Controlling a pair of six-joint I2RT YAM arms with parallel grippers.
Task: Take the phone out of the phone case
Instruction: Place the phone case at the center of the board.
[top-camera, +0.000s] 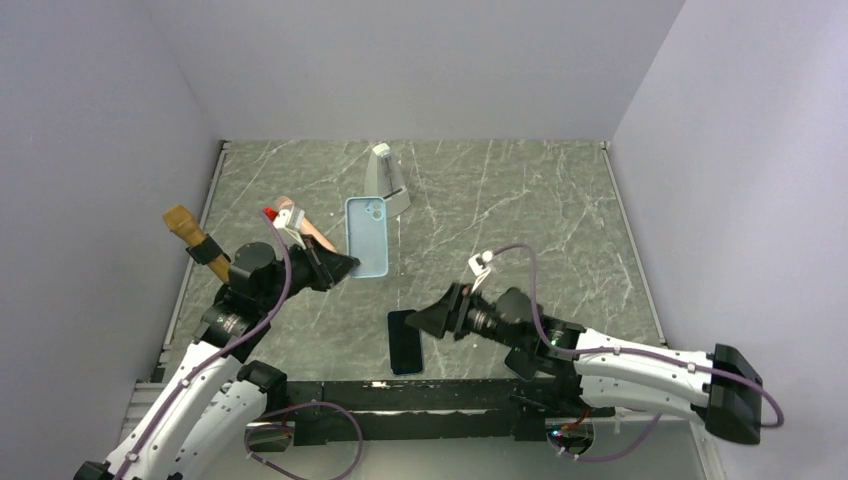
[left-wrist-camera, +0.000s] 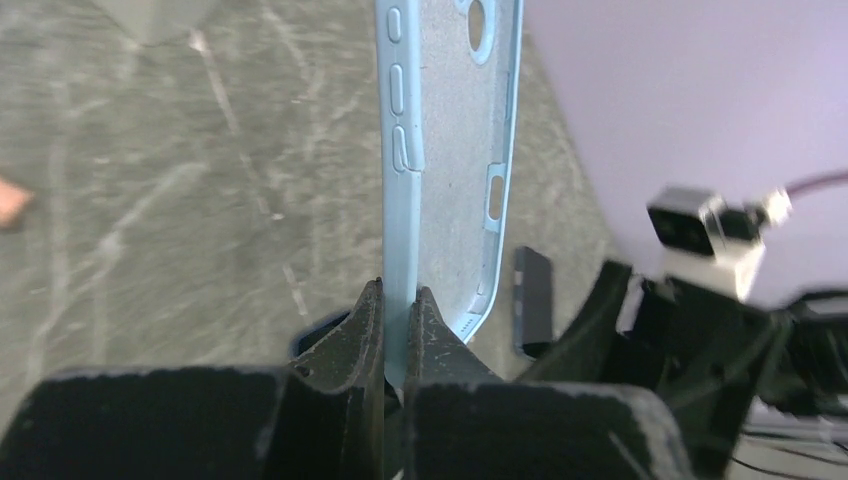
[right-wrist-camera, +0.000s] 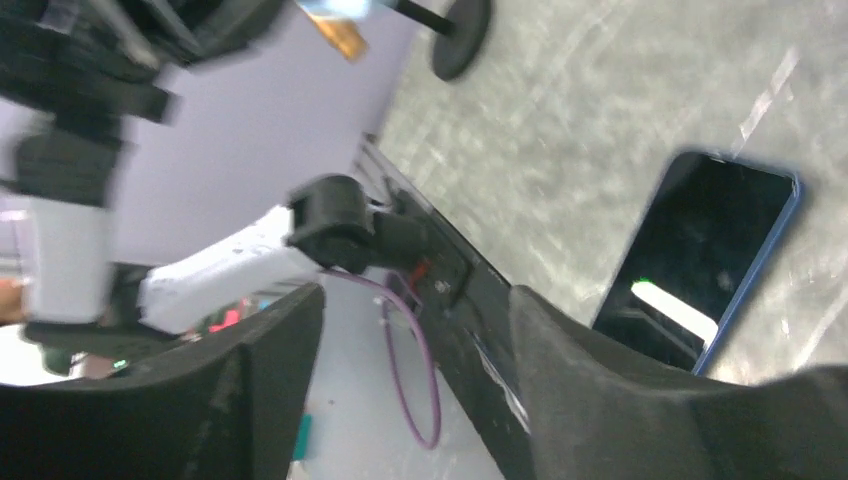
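Note:
The light blue phone case (top-camera: 366, 235) is empty and held up above the table by my left gripper (top-camera: 345, 266), which is shut on its edge. In the left wrist view the case (left-wrist-camera: 440, 150) rises between my jaws, its grey inner lining showing. The dark phone (top-camera: 405, 341) lies flat on the table near the front edge, screen up. It also shows in the right wrist view (right-wrist-camera: 700, 260) and in the left wrist view (left-wrist-camera: 533, 300). My right gripper (top-camera: 420, 321) is open and empty, just right of the phone.
A grey phone stand (top-camera: 384, 177) stands at the back centre. A brown-handled tool (top-camera: 190, 232) and a pink object (top-camera: 292, 220) lie at the left. The black base rail (top-camera: 400, 400) runs along the near edge.

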